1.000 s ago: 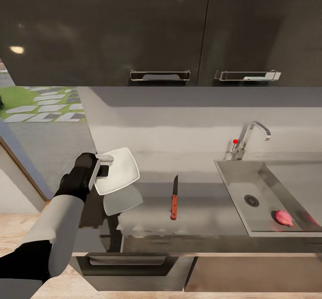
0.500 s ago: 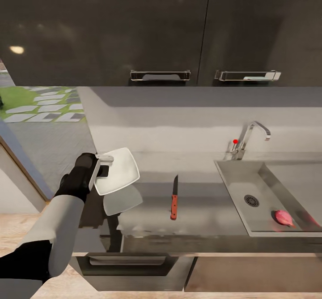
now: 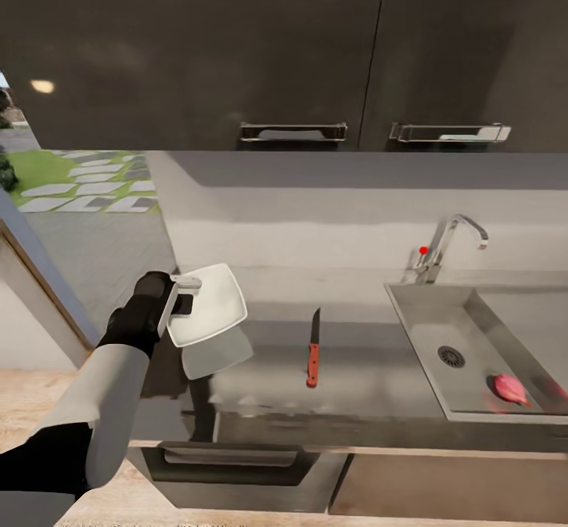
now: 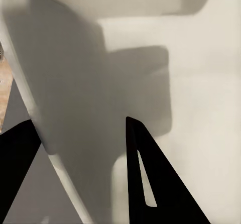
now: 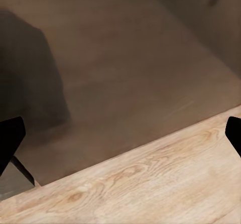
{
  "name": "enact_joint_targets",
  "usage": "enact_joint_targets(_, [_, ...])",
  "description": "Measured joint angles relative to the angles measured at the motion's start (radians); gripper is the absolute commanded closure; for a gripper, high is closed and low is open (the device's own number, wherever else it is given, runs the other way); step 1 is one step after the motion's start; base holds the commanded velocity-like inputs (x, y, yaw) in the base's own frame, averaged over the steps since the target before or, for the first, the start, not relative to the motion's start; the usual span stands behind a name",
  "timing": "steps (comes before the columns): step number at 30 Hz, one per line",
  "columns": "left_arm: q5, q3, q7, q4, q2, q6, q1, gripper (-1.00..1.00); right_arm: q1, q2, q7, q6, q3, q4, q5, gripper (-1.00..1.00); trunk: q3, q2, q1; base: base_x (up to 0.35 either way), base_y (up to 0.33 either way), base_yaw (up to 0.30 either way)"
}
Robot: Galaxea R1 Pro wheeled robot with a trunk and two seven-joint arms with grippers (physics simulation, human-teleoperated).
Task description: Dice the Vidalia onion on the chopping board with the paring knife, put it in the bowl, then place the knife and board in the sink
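Note:
My left gripper [image 3: 183, 302] is shut on the rim of the white bowl [image 3: 207, 304], holding it tilted just above the left end of the grey countertop [image 3: 371, 369]. In the left wrist view the bowl [image 4: 191, 73] sits between the dark fingers [image 4: 145, 174]. The paring knife [image 3: 314, 349] lies on the countertop, red handle toward me. The pinkish Vidalia onion [image 3: 510, 388] rests in the sink [image 3: 418, 322], right of the drain. The chopping board is out of view. My right gripper [image 5: 123, 133] is open over the wooden floor.
A chrome tap [image 3: 450, 243] with a red knob stands behind the sink. Dark wall cabinets [image 3: 292, 54] hang above the counter. Below the countertop an oven [image 3: 229, 460] stands closed. A doorway to the garden [image 3: 71, 188] lies at the left.
The head camera has shifted a little, so the counter, knife and sink sit slightly to the right. The left arm still holds the bowl in the same place.

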Motion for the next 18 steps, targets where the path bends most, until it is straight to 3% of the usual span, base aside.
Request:
enact_joint_targets(11, [0.000,0.000,0.001,0.001,0.000,0.000,0.000,1.00,0.000,0.000,0.000,0.000,0.000,0.000,0.000,-1.00,-0.001,0.000,0.000,0.000,0.138,0.018])
enact_joint_targets(18, [0.001,0.000,0.000,0.002,0.000,0.000,0.000,1.00,0.000,-0.005,0.000,0.000,0.000,0.000,0.000,-1.00,-0.001,0.000,0.000,0.000,0.031,0.000])
